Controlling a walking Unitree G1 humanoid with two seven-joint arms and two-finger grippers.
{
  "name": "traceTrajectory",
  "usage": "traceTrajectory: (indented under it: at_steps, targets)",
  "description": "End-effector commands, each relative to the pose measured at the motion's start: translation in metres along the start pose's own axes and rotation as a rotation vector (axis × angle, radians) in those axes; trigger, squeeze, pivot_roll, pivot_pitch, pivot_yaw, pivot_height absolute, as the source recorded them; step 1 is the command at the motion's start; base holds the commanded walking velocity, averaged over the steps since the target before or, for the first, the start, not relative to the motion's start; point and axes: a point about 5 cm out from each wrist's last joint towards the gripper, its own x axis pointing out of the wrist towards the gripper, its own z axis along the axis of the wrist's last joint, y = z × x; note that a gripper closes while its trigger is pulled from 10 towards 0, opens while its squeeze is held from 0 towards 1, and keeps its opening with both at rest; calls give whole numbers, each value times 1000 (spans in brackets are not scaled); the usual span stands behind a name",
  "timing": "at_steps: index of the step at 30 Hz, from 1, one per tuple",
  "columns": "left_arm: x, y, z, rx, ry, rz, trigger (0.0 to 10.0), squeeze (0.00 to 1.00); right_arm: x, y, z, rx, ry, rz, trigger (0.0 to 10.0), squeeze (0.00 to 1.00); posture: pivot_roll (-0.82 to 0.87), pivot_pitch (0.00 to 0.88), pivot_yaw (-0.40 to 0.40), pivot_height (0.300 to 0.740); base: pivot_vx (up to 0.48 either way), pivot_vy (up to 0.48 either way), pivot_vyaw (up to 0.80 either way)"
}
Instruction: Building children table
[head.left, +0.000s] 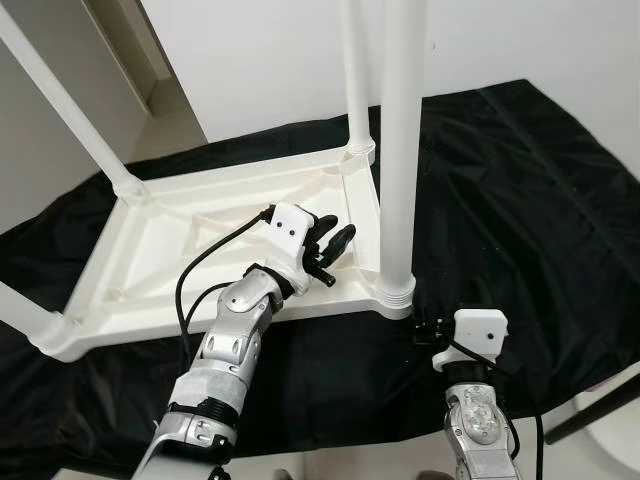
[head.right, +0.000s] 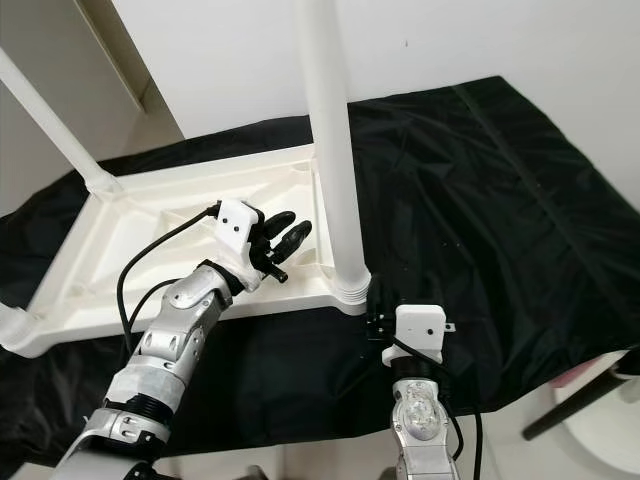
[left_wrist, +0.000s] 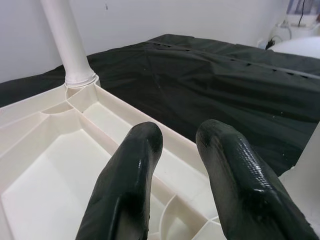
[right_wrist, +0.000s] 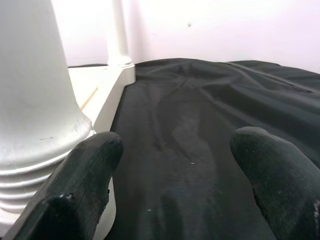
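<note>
Nearest the camera, the right gripper is hovering with fingers spread wide, empty, just beside the near leg of the white moulded-plastic children's table, which is lying upside down on the black cloth. The left gripper is hanging narrowly open over the underside. Judging by looks, it is handling light, rigid and smooth; legs or rim ribs are offering the surest hold.

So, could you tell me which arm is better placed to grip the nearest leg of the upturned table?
Probably the right. The right gripper sits open beside the nearest leg at its base; the left gripper hovers over the tabletop underside.
</note>
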Motion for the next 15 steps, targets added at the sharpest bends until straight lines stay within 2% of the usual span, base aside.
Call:
traceTrajectory:
  at_steps: [1,10,15]
  targets:
    - [-6,0,-1,8,-4,-33,10000,0,-2,17,0,35,11,87,10000,0,-11,0,122,740,0,0,0]
    - [-17,-2,-7,23,6,-96,10000,0,0,8,4,21,5,144,10000,0,-3,0,47,740,0,0,0]
    - [-23,-2,-8,28,9,-122,10000,0,-3,4,4,15,13,148,10000,0,-7,0,41,740,0,0,0]
